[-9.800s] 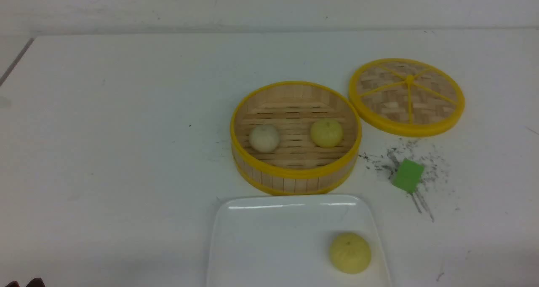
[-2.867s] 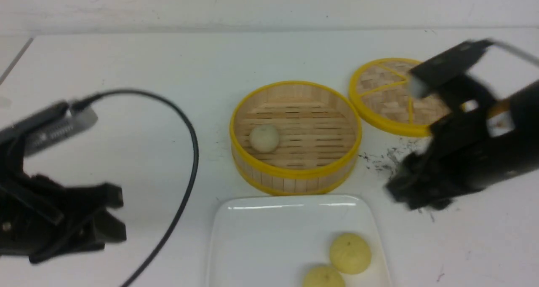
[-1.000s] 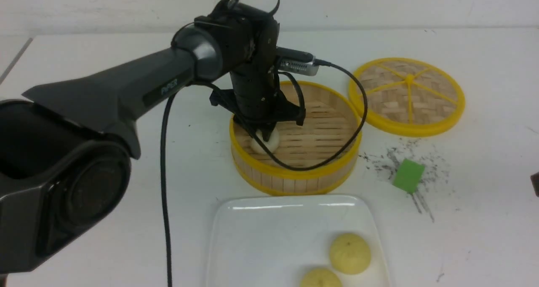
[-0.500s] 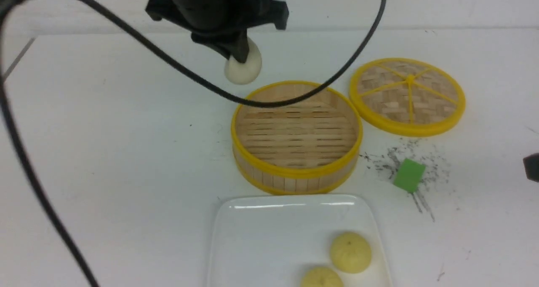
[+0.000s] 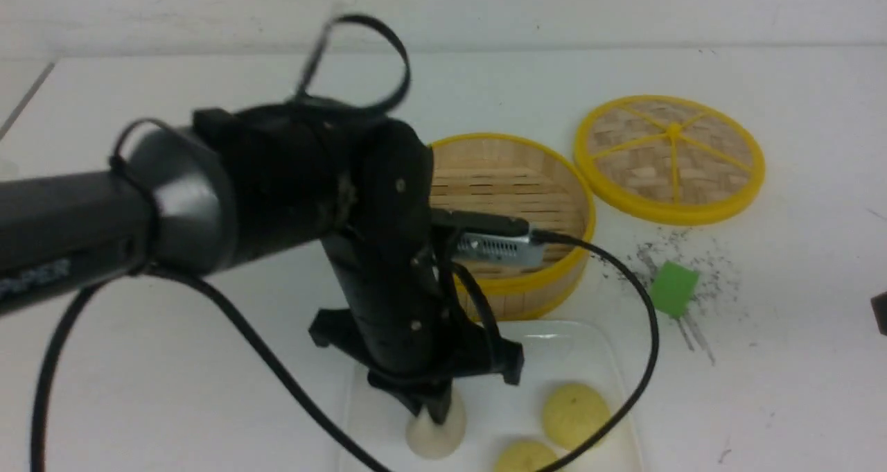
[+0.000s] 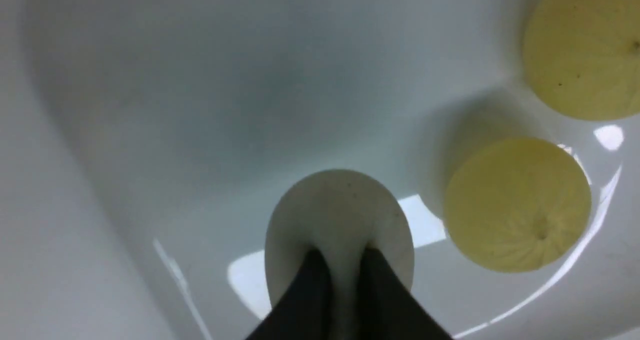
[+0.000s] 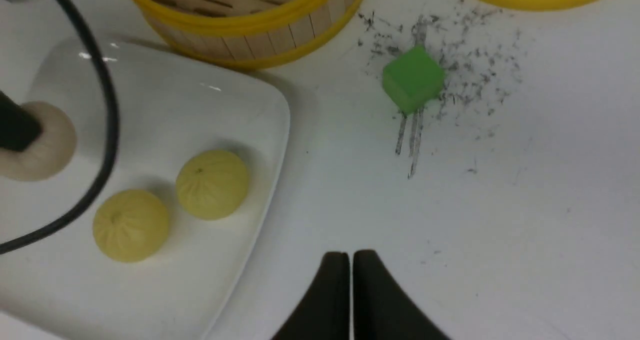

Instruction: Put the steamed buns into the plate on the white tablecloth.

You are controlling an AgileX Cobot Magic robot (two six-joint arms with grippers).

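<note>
My left gripper (image 5: 438, 411) is shut on the off-white steamed bun (image 5: 435, 436), pinching its top, low over the white square plate (image 5: 554, 340). In the left wrist view the bun (image 6: 340, 220) sits between my fingers above the plate (image 6: 200, 105). Two pale yellow buns (image 5: 575, 415) (image 5: 528, 457) lie in the plate's right part; the right wrist view shows them too (image 7: 212, 182) (image 7: 130, 224). My right gripper (image 7: 350, 256) is shut and empty above the white tablecloth (image 7: 475, 205), right of the plate (image 7: 225, 105). Only a dark bit of the right arm shows at the front view's right edge.
The bamboo steamer basket (image 5: 527, 202) stands behind the plate with no buns in it. Its woven lid (image 5: 669, 156) lies at the back right. A green cube (image 5: 671, 288) sits on dark scuff marks right of the basket. My left arm and its cable (image 5: 644, 347) hang over the plate.
My left gripper lifted the off-white bun out of the steamer basket, carried it up, then brought it down over the plate. The basket now holds no buns.
</note>
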